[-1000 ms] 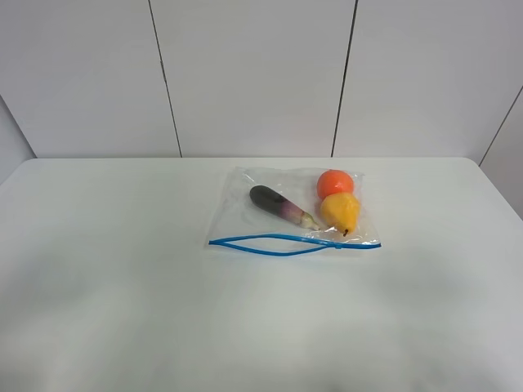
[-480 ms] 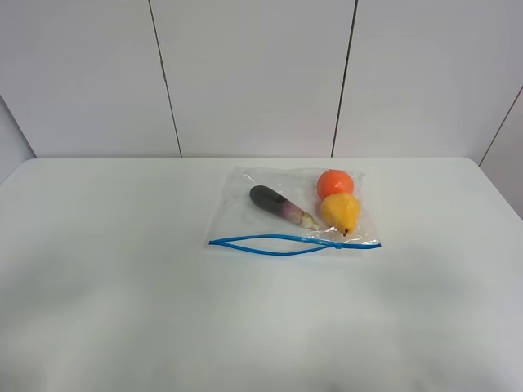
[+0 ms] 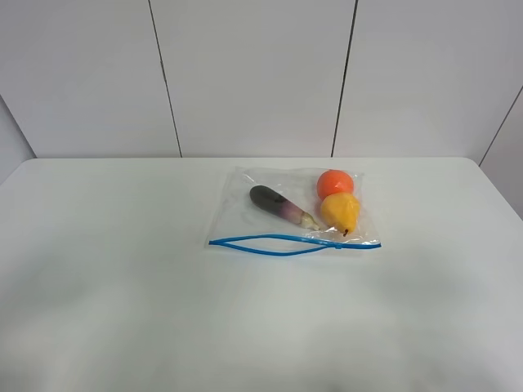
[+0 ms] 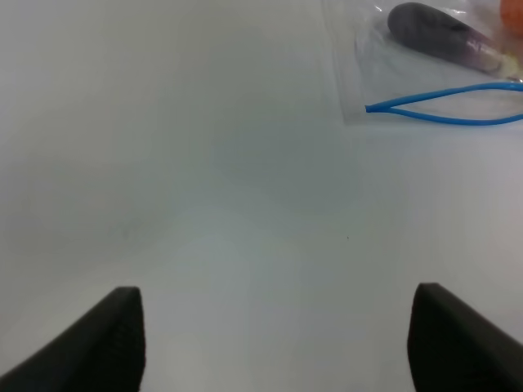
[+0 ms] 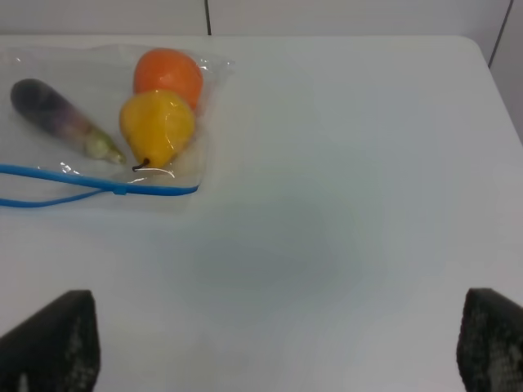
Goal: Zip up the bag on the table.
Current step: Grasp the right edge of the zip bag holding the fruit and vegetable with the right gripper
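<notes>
The clear bag (image 3: 245, 214) lies flat on the white table (image 3: 122, 278), right of the middle. Through it show an orange fruit (image 3: 335, 182), a yellow pear (image 3: 340, 211) and a purple eggplant (image 3: 278, 204). Its blue zipper strip (image 3: 282, 242) runs along the near edge, gaping in a long loop on the left and joined at the right end. Neither arm appears in the exterior view. The left wrist view has the left gripper (image 4: 278, 343) open, well short of the bag's (image 4: 359, 57) corner. My right gripper (image 5: 270, 343) is open too, off to the right of the bag (image 5: 82, 82).
A white panelled wall (image 3: 253, 73) rises straight behind the table's far edge. The table's rounded right corner (image 3: 478, 167) lies past the bag. Bare tabletop surrounds the bag on all sides.
</notes>
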